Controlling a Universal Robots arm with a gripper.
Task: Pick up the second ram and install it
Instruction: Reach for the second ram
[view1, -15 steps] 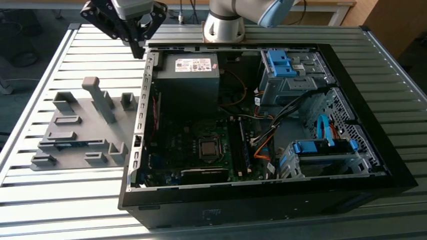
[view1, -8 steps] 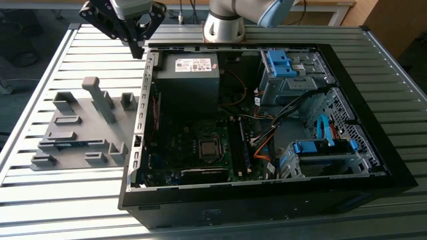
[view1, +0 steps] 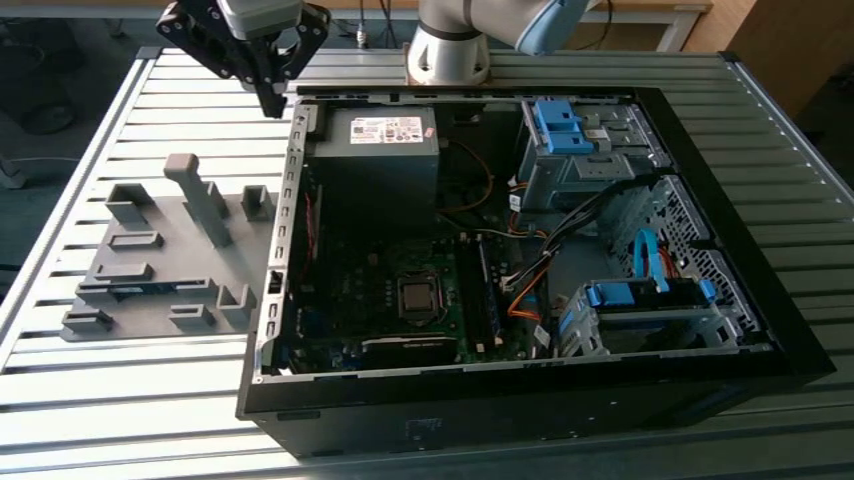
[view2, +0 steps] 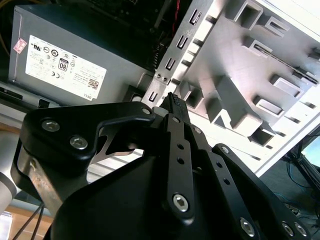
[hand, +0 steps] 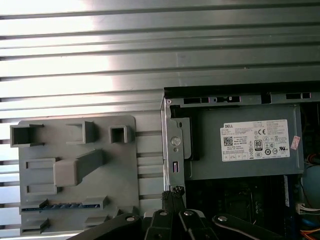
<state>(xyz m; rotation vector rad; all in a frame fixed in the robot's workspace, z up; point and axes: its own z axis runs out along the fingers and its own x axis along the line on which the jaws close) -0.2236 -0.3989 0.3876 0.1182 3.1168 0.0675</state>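
The ribbed metal surface (view1: 120, 400) carries the open black computer case (view1: 534, 400) and, at the exterior view's left of it, the grey blocky plastic holder tray (view1: 187, 285). The black gripper (view1: 274, 98) hangs over the case's wall, its fingers (hand: 176, 192) pressed together and empty. The pick-up is not yet done. The second ram (hand: 62, 205), a thin blue circuit-board stick, lies in a slot of the tray, well apart from the gripper, and the case wall stands between tray and motherboard.

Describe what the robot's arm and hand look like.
The arm is built of rounded silver-grey joints with a light-blue cap. The hand is matte black: flat linked bars pinned with silver screws, tapering to slim fingers. In the second wrist view its bars carry rows of small holes.
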